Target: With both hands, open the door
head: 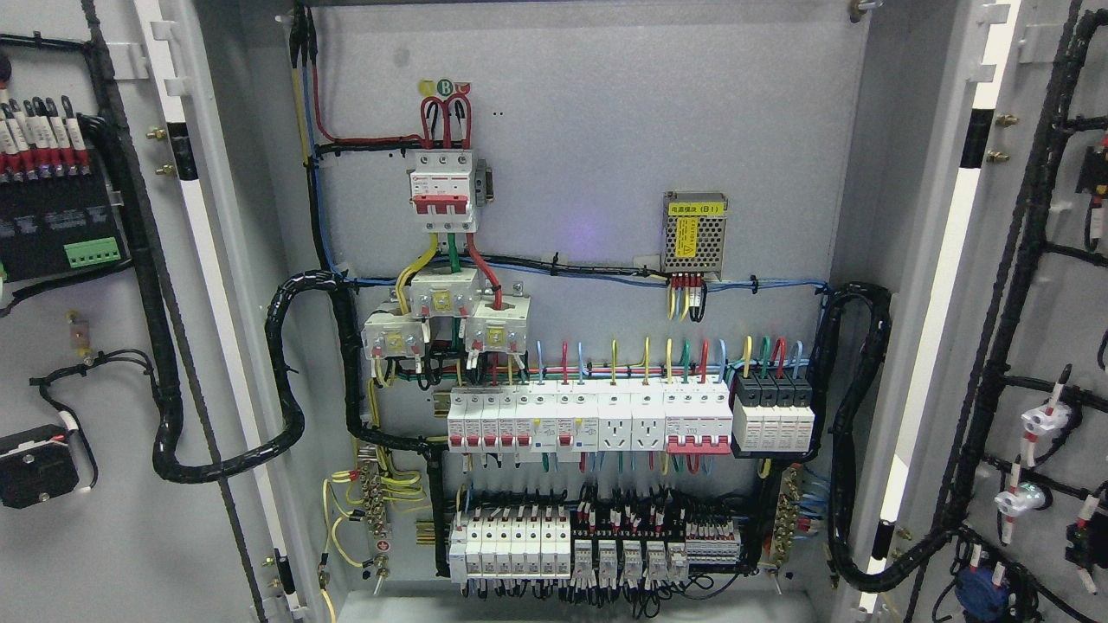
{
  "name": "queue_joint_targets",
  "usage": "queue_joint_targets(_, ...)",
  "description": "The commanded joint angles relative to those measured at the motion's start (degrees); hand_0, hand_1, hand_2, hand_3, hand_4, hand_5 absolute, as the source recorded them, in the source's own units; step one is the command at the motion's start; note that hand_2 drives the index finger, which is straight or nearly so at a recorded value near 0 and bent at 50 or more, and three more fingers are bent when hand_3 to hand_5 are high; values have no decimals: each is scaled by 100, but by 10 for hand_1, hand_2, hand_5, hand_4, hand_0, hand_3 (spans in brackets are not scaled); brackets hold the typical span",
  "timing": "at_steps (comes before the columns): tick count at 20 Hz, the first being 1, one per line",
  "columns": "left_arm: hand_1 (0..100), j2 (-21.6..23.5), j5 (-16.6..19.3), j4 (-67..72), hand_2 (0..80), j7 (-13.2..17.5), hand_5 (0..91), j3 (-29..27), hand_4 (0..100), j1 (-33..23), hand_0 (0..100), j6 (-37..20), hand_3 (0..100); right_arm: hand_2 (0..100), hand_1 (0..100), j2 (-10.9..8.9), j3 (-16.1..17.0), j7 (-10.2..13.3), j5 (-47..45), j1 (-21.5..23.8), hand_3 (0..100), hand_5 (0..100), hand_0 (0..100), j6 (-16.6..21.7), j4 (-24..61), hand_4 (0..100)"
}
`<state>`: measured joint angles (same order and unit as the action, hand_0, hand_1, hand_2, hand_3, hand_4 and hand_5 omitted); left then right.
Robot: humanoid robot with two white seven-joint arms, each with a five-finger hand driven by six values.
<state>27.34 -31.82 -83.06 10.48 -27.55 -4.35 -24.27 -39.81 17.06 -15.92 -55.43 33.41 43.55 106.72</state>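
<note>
Both cabinet doors stood swung wide toward the camera: left door (112,363) filling the left edge, right door (1039,346) the right edge, inner faces showing. No robot hand was in view on either side, so whether the fingers were open or closed cannot be told. Judged from that, opening looked done or nearly done.

Doors were sheet-metal panels, stiff, likely fairly heavy with the wiring harnesses (173,372) and components bolted to their backs; smooth painted faces would be slippery. Best hold would probably be the free vertical edge or an outside handle, which was not visible from here. Grabbing the looms would risk pulling wires.

Between the doors, the cabinet backplate (606,156) was fully exposed. Upper left sat a three-pole main breaker (443,190) with red, green and yellow leads. Right of it, a small power supply (695,234) with a yellow label. Lower down ran a row of miniature breakers (589,420), a black-topped surge module (773,415) at its right end. Along the bottom, relays and terminal blocks (597,549). Black corrugated conduit (286,372) looped from each door hinge side into the cabinet.
</note>
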Motion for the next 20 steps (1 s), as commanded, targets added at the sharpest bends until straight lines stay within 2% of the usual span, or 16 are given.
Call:
queue_joint_targets(1, 0, -70, -17, -518, 0, 15, 0, 83, 31, -223, 0, -25, 0, 0, 0, 8, -238, -34, -2, 16, 0, 0, 106, 13, 270, 0)
queue_joint_targets(14, 0, -229, -17, -1388, 0, 15, 0, 399, 30, -690, 0, -51, 0, 0, 0, -9, -282, -34, 6, 7, 0, 0, 107, 75, 499, 0)
queue_joint_targets(20, 0, -299, 0, -1713, 0, 6, 0, 847, 31, -944, 0, -87, 0, 0, 0, -27, -729, -34, 50, -37, 0, 0, 107, 75, 569, 0)
